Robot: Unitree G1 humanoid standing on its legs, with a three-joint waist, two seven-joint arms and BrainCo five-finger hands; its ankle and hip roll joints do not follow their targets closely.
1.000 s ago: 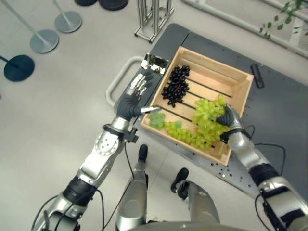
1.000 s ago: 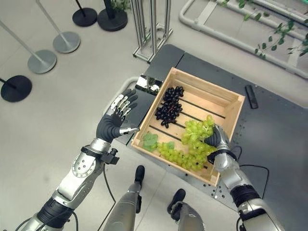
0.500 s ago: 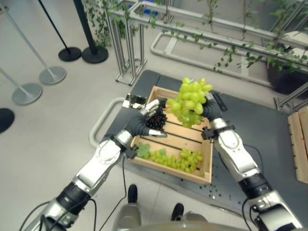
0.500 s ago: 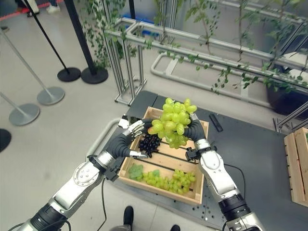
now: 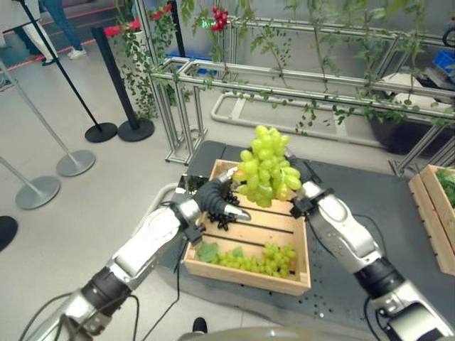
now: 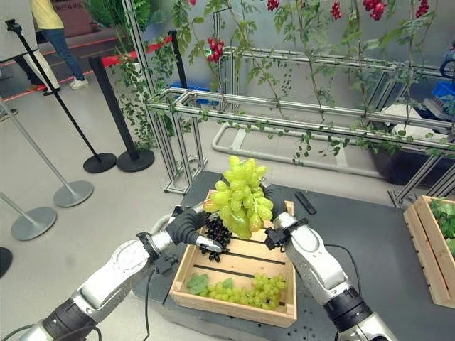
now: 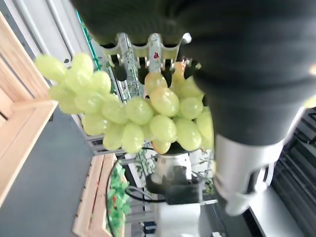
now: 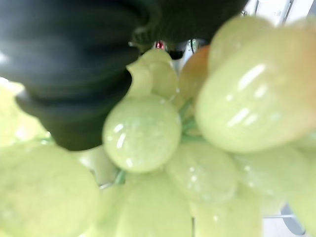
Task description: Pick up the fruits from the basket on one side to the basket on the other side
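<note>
Ahead of me: metal frame (image 6: 298,60) with vines (image 6: 313,21) and red berries (image 6: 217,42). To my left, stanchions (image 6: 106,99) on round bases; a person (image 6: 50,32) stands well beyond. Grey floor (image 6: 85,234).

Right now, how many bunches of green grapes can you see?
2: a lifted green bunch held up over the wooden crate, and a second green bunch lying along the crate's near side. More could be hidden.
</note>
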